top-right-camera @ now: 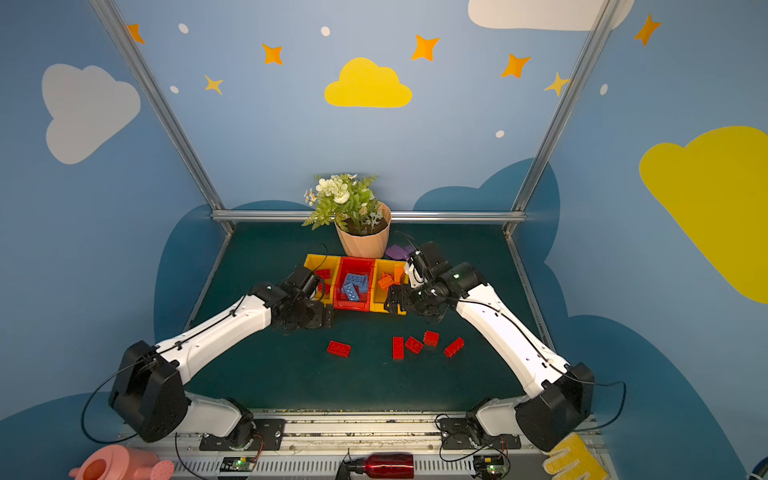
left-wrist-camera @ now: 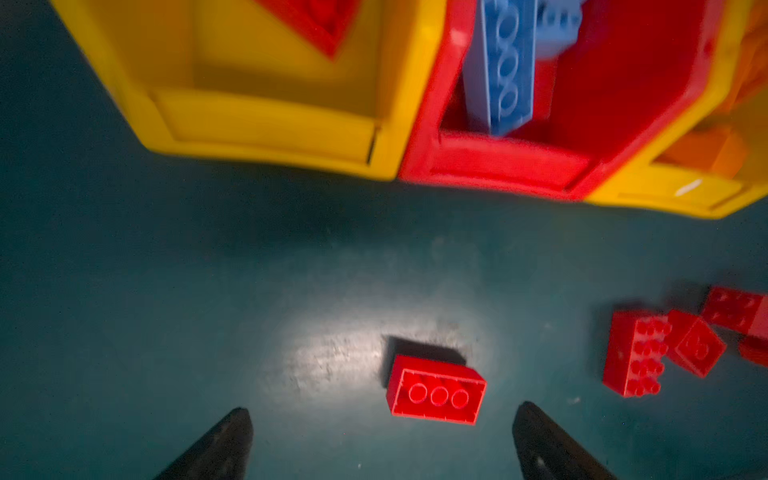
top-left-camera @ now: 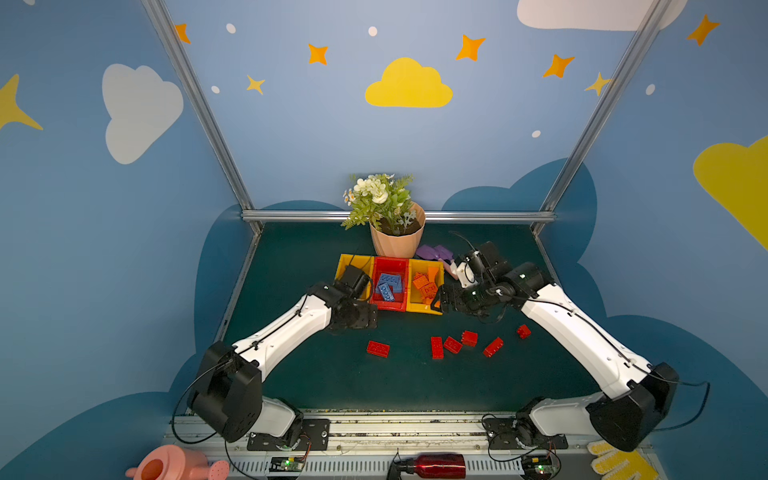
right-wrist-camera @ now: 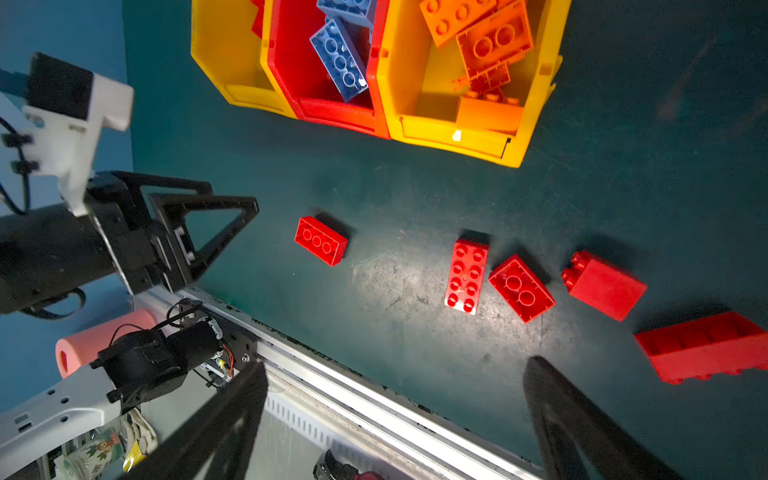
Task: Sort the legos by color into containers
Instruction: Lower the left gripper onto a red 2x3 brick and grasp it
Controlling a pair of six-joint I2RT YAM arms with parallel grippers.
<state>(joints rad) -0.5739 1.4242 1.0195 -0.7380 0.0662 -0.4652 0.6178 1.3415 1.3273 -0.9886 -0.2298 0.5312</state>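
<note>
left claw spread wide, empty | right claw spread wide, empty | six red legos loose on worktop, mid-frame in a top view, just below the three containers

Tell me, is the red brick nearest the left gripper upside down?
Yes, upside down: the red brick shows its hollow underside, three round tubes facing up.

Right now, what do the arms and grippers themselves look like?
Both the left arm and right arm have white shells on the long links, black joints, and thin black cables clipped alongside. Each wrist carries a white camera bracket. The left gripper and right gripper have black jaws, skeletal triangular frames tapering to points.
</note>
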